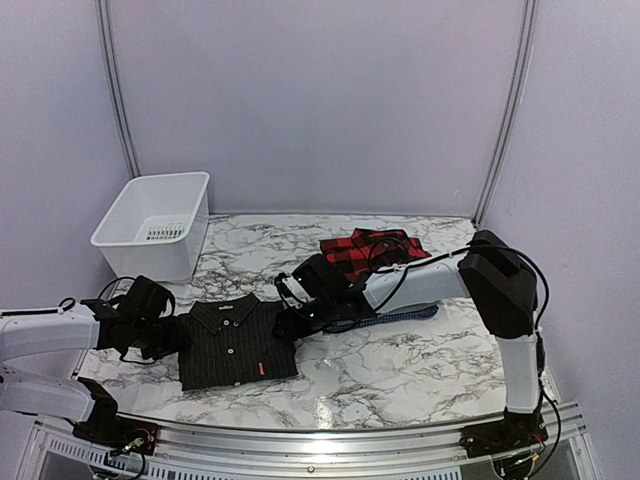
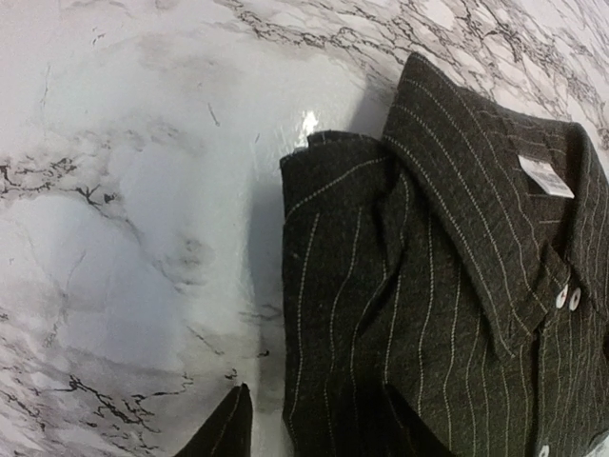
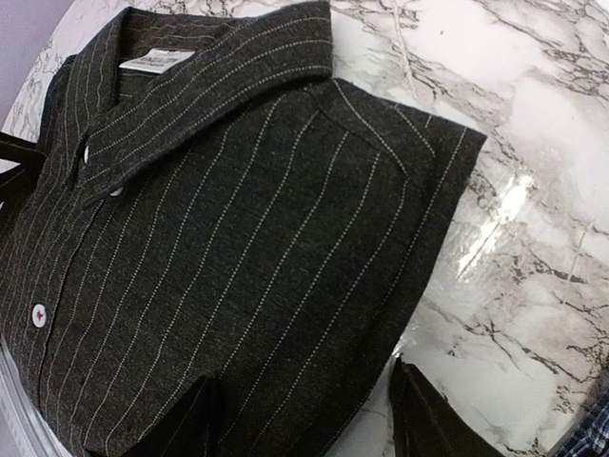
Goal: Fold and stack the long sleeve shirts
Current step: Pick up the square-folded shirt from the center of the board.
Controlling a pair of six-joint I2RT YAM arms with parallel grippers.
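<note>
Top external view: a folded black shirt (image 1: 238, 345) lies on the marble worktop (image 1: 400, 380), near and left of centre. Its collar is far and its hem near, so its long axis runs near to far. The left tool (image 1: 180, 335) sits at the shirt's left edge and the right tool (image 1: 288, 322) at its right edge. Both have their fingers apart and, as far as can be seen, grip nothing. A plaid shirt (image 1: 372, 250) and a blue shirt (image 1: 400, 315) lie to the far right by the right arm. That is the likely stack, and the right arm is nearer to it. The white neck label (image 3: 152, 60) carries print too small to read, and a red tag (image 1: 262, 370) at the hem is also unreadable.
</note>
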